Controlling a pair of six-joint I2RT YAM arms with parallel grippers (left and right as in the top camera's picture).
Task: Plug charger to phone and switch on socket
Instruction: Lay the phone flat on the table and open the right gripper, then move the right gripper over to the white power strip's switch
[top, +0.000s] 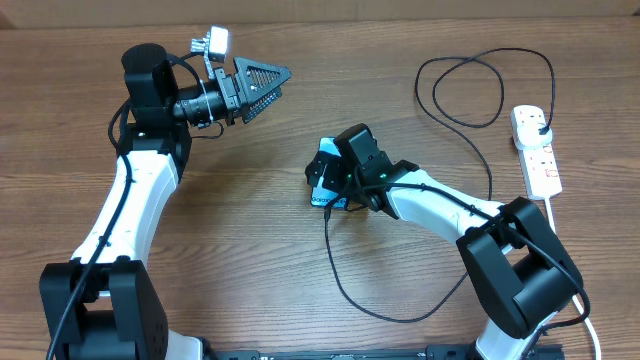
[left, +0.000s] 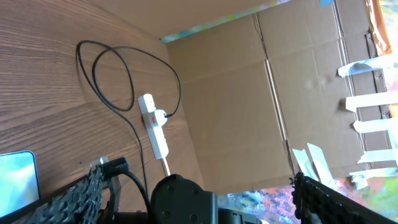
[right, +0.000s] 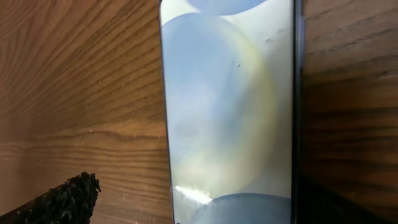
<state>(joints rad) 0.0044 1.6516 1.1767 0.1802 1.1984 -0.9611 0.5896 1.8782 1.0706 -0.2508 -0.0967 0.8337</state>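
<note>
Since the phone (right: 229, 106) lies flat and screen-up on the tabletop (top: 240, 220), its lit face fills the right wrist view. The right gripper (top: 330, 176) hangs directly over it with its jaws spread wide and nothing between them. One dark fingertip (right: 62, 199) shows beside the phone's long edge, apart from it, so the pose reads as hovering over the phone rather than grasping it. The charger (top: 345, 275) meets the phone at the end nearest the robot, then sweeps away in a wide arc. A further stretch loops to the far right of the phone before its white plug sits in the socket (top: 536, 150). The small connector looks seated in the phone, because the cable runs straight from that end. The socket lies well to the right of the phone, and I judge its switch an easier reach for the right arm than for the left. The right arm stretches in low from the phone's near right, wrist bent down over the screen. The left arm stands raised well to the left of the phone, wrist turned level, so the left gripper (top: 270, 90) points across the phone's far side, open and empty, its camera facing the socket and a cardboard wall (left: 249, 93).
</note>
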